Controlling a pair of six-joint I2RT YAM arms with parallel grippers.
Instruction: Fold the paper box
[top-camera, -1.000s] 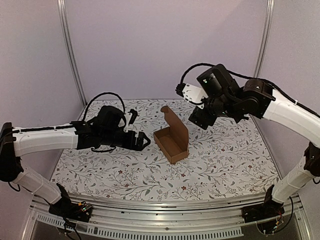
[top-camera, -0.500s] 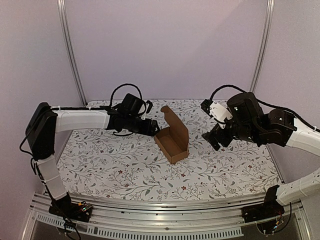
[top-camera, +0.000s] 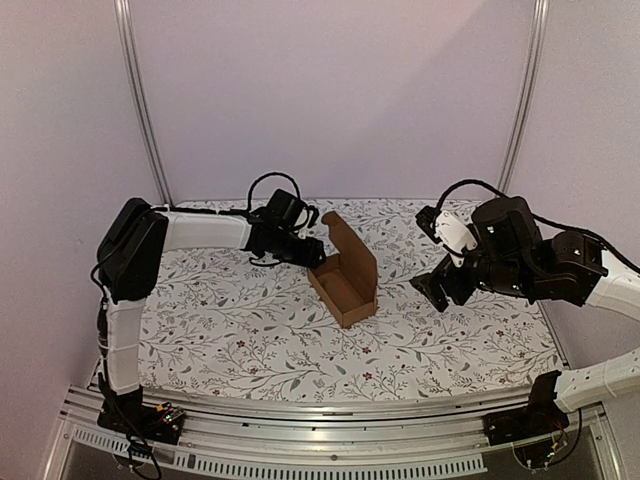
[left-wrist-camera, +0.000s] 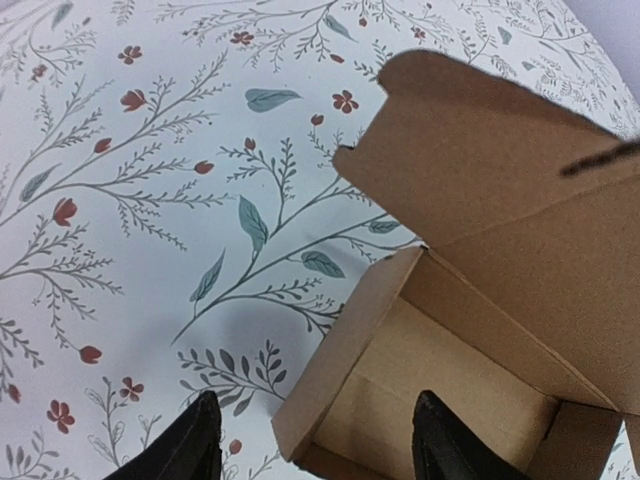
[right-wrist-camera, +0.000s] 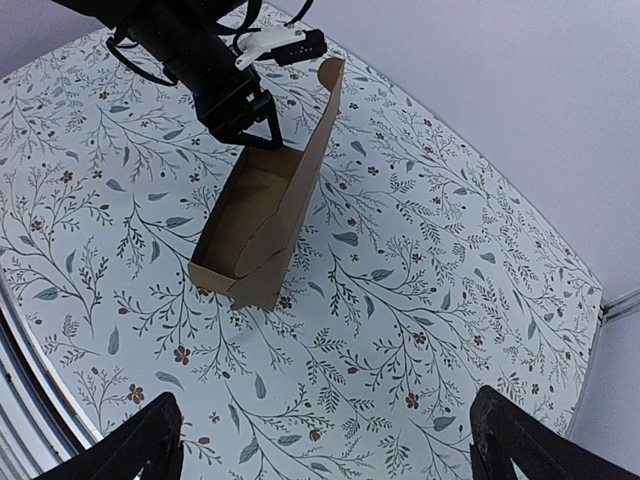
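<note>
The flowered table (top-camera: 250, 340) runs out from my two bases. About at its middle sits the box (top-camera: 345, 295), an open brown tray. In the overhead view its long axis runs from 5 o'clock to 11 o'clock. Its lid (top-camera: 350, 245) stands up along the long side that faces 2 o'clock.

My right gripper (top-camera: 430, 285) hangs at 3 o'clock from the box, above the table and well apart from the cardboard. Its fingers (right-wrist-camera: 150, 440) are spread wide and clear of everything. In my right wrist view they sit at the two bottom corners, and the whole box lies beyond them toward 11 o'clock.

Farther out, my left gripper (top-camera: 312, 257) is at the far end of the box, at 11 o'clock from its middle. Its fingers are apart too, though less widely. In my left wrist view one tip (left-wrist-camera: 195, 445) is over the table just outside the tray. The other tip (left-wrist-camera: 440, 445) is over the tray's inside, so the thin end wall lies between them. I cannot tell whether either tip touches the cardboard. Beyond the tips, toward 1 o'clock in that view, the lid rises — a broad flap with a rounded top edge.
</note>
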